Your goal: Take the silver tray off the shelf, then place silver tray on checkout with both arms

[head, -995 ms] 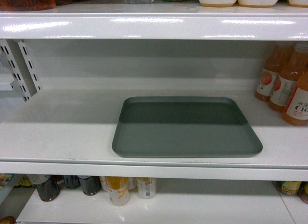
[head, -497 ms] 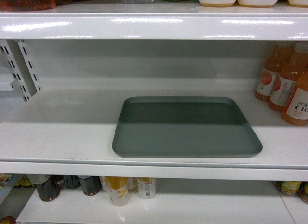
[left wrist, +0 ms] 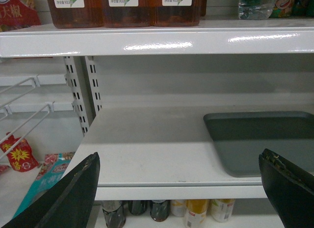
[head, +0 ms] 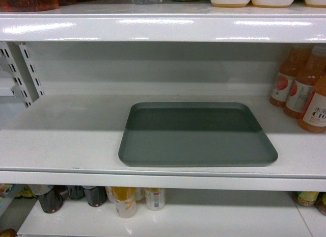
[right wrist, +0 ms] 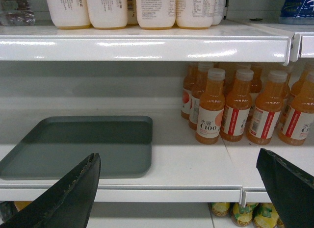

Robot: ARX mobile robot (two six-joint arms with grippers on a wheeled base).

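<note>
The silver tray (head: 197,135) lies flat on the white shelf (head: 61,140), near its front edge, grey-green with a low rim. Neither arm shows in the head view. In the left wrist view the tray (left wrist: 260,139) sits to the right, and my left gripper (left wrist: 179,162) hangs open in front of the shelf edge, short of the tray, with nothing between its fingers. In the right wrist view the tray (right wrist: 83,144) is to the left, and my right gripper (right wrist: 176,162) is open and empty in front of the shelf. The checkout is out of view.
Orange juice bottles (head: 305,89) stand on the shelf right of the tray (right wrist: 230,105). Another shelf board (head: 163,25) runs low overhead. Slotted uprights (head: 23,69) stand at the left. Bottles and cans (head: 97,196) stand on the shelf below. Snack bags (left wrist: 29,164) hang at far left.
</note>
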